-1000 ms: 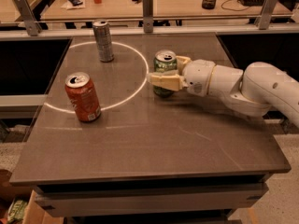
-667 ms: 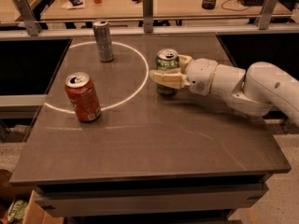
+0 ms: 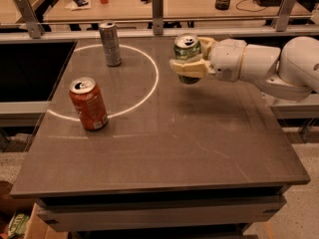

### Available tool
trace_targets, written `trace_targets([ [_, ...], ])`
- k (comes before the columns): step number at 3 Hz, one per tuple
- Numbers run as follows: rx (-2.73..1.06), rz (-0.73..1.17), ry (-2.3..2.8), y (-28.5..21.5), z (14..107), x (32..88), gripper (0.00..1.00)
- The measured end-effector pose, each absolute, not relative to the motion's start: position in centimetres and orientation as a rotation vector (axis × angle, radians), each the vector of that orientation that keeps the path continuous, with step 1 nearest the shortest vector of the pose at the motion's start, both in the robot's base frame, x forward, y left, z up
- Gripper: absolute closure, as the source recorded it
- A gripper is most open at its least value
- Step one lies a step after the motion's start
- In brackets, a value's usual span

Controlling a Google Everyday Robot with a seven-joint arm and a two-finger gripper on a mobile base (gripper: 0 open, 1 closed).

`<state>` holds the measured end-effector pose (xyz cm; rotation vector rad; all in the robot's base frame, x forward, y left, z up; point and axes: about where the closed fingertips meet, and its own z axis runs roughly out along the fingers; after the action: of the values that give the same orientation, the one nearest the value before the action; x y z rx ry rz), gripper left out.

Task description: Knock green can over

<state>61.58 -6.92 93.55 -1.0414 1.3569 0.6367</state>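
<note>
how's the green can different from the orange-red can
Colour: the green can is green with pale markings; the orange-red can is orange-red.
Hold: the green can is gripped by the gripper, just right of the white circle; the orange-red can stands free on the circle's front-left line.
Both look upright, are standard-size and have silver tops.

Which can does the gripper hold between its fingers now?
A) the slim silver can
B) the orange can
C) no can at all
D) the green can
D: the gripper, coming in from the right, has its fingers closed on both sides of the green can.
</note>
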Motion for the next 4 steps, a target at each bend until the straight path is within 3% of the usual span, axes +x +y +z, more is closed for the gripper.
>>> trace_targets([
  [2, -1.449, 0.428, 1.124, -7.7, 97.9, 59.0, 1.00],
  [4, -1.979, 0.227, 0.962, -8.7, 96.6, 56.5, 1.00],
])
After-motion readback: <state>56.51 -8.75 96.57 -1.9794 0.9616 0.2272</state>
